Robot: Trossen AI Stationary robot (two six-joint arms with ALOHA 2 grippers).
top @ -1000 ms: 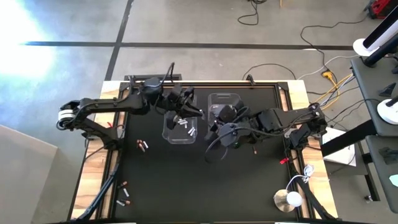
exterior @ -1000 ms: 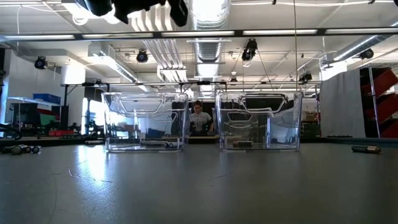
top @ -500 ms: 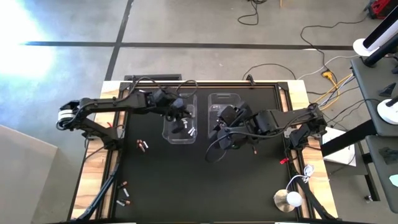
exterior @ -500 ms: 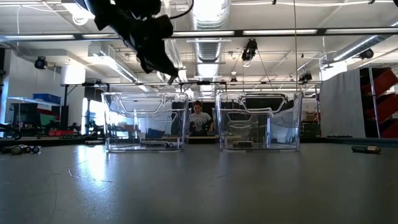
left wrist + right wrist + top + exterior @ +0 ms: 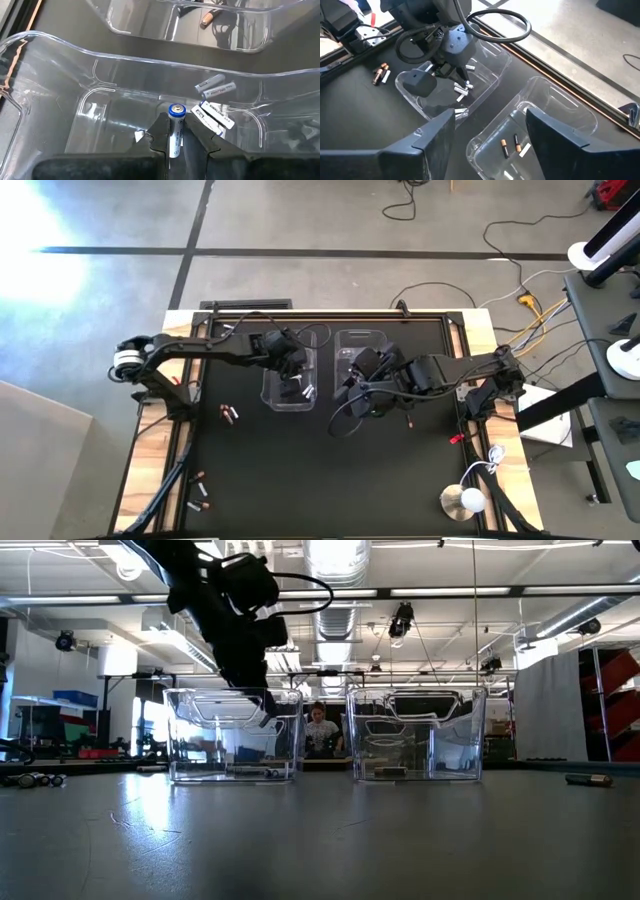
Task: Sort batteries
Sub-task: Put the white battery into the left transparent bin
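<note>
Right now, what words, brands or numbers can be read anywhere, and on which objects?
"KIRKLAND": on a white battery lying in the left bin.
Print on the neighbouring white batteries: too blurred to read.
Print along the battery held by the left gripper: too small to read.
Nothing else is readable.

Grey concrete floor (image 5: 300, 220), ceiling strip lights (image 5: 440, 592), ducts (image 5: 335, 610).

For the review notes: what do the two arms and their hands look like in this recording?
Both arms are dark, nearly black, with jointed segments and loose black cables looping beside them. The left arm has a white band at its elbow joint. The left hand ends in two black tapered fingers; the right hand has two broad, flat dark fingers.
</note>
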